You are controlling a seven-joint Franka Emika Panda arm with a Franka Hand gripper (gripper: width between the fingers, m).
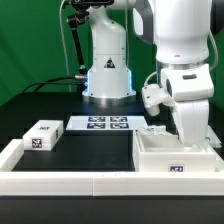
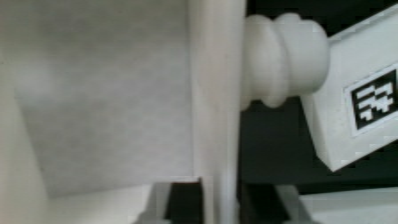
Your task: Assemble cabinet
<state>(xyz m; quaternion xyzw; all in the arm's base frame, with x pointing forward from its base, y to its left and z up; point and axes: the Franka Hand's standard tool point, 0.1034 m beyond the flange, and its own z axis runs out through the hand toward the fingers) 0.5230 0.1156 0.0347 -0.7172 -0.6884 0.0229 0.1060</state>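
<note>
The cabinet box (image 1: pixel 160 160), the largest white piece with a tag on its front, sits at the exterior view's right against the border rail. My gripper (image 1: pixel 188 135) reaches straight down onto its far right wall. In the wrist view my gripper (image 2: pixel 217 208) has its dark fingers (image 2: pixel 182 208) on both sides of a thin upright white wall (image 2: pixel 217 90), shut on it. Beside that wall is a white tagged part (image 2: pixel 356 110), and out of the wall sticks a ribbed round peg (image 2: pixel 285 60). A smaller white tagged block (image 1: pixel 42 135) lies at the exterior view's left, far from the gripper.
The marker board (image 1: pixel 108 124) lies flat at the table's middle, before the robot base (image 1: pixel 107 75). A small tagged piece (image 1: pixel 153 128) lies just right of it, behind the box. A low white border rail (image 1: pixel 70 183) runs along the front and left edges.
</note>
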